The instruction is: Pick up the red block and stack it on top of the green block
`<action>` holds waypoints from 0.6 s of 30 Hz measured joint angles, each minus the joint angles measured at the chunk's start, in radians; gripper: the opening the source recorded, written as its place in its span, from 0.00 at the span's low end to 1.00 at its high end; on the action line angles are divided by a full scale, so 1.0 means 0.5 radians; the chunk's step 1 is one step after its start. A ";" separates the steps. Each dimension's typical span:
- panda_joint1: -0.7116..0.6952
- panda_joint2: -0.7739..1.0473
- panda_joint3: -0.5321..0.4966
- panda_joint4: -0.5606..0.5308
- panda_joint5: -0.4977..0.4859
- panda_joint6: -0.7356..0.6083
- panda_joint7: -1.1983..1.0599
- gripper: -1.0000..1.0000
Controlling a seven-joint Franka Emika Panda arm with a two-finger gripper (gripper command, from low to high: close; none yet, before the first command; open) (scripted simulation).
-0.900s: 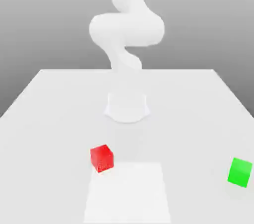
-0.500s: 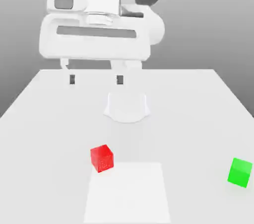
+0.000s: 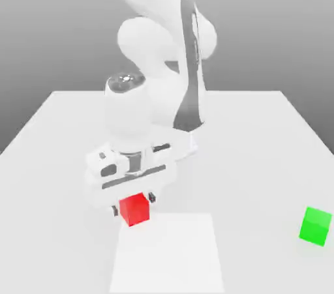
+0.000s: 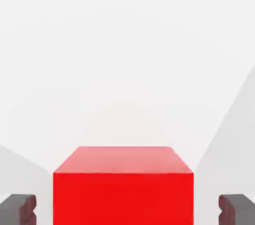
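the red block [image 3: 134,210] lies on the pale bench [image 3: 261,156], left of centre in the exterior view and toward its lower part, at the upper left corner of a brighter rectangular patch [image 3: 168,253] on the surface. the arm [image 3: 190,58], white with dark grey panels, reaches down so that the gripper [image 3: 133,203] stands directly at the red block, its broad white hand body [image 3: 130,178] tilted in the picture, with the end toward the exterior view's right set higher. the fingers are spread, one on either side of the red block; in the hand view a strip of pale surface separates each dark fingertip [image 4: 19,210] from the nearer side of the block, so that neither touches it and nothing is pinched. the same view presents the red block squarely between the two tips, one face bright red and the adjoining face a paler, pinkish red, their shared edge running parallel to the line between the fingers. the inner faces of the tips are tinged dull red. the green block [image 3: 316,226] rests on the bench well apart from the red block, near the exterior view's right edge and slightly lower in that picture, turned at a slight angle, its upper face bare.
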 joint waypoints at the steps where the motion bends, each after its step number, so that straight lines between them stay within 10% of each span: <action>1: 0.000 0.000 0.000 0.000 -0.001 -0.001 0.001 0.00; 13: -0.043 -0.528 -0.102 -0.080 -0.502 -0.446 0.354 0.00; 18: 0.180 -0.488 0.163 0.164 -0.585 -0.647 0.572 0.00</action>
